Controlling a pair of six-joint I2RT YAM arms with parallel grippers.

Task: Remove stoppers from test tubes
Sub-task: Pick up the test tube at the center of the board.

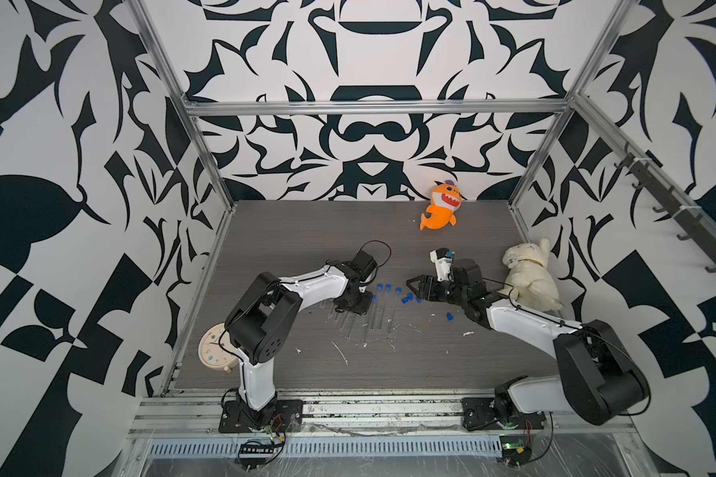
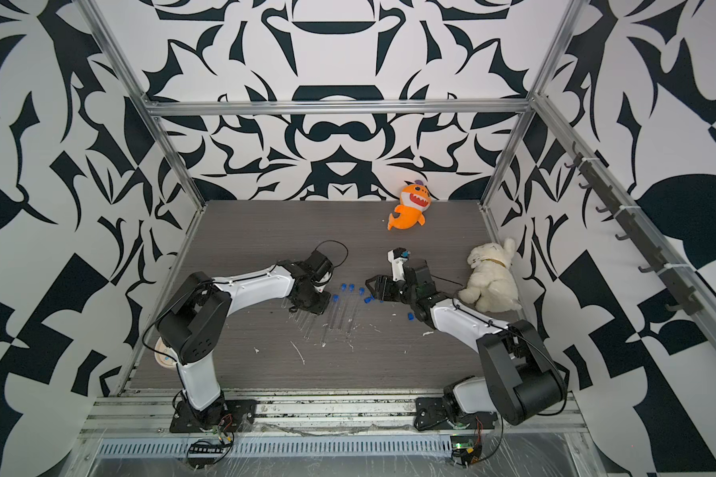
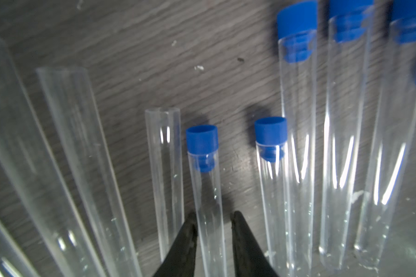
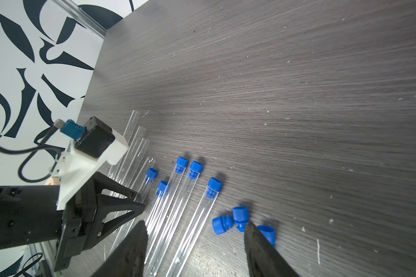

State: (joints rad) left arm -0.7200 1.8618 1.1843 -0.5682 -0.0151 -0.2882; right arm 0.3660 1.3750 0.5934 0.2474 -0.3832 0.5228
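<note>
Several clear test tubes (image 1: 375, 318) lie side by side in the middle of the table. Some carry blue stoppers (image 4: 181, 163); others (image 4: 139, 136) are open-ended. My left gripper (image 3: 214, 213) reaches down over the row, and its narrowly open jaws straddle one stoppered tube (image 3: 208, 191) below its stopper (image 3: 202, 136). One finger touches the glass. In both top views the left gripper (image 1: 362, 307) (image 2: 321, 307) hides part of the row. My right gripper (image 4: 195, 224) (image 1: 410, 289) hovers open and empty beside the tubes, over three loose stoppers (image 4: 221, 225).
Another loose stopper (image 1: 449, 316) lies under the right forearm. An orange shark plush (image 1: 439, 206) sits at the back wall, a white plush animal (image 1: 530, 276) by the right wall, a round clock (image 1: 216, 349) at the front left. White scratch marks (image 1: 340, 353) streak the tabletop.
</note>
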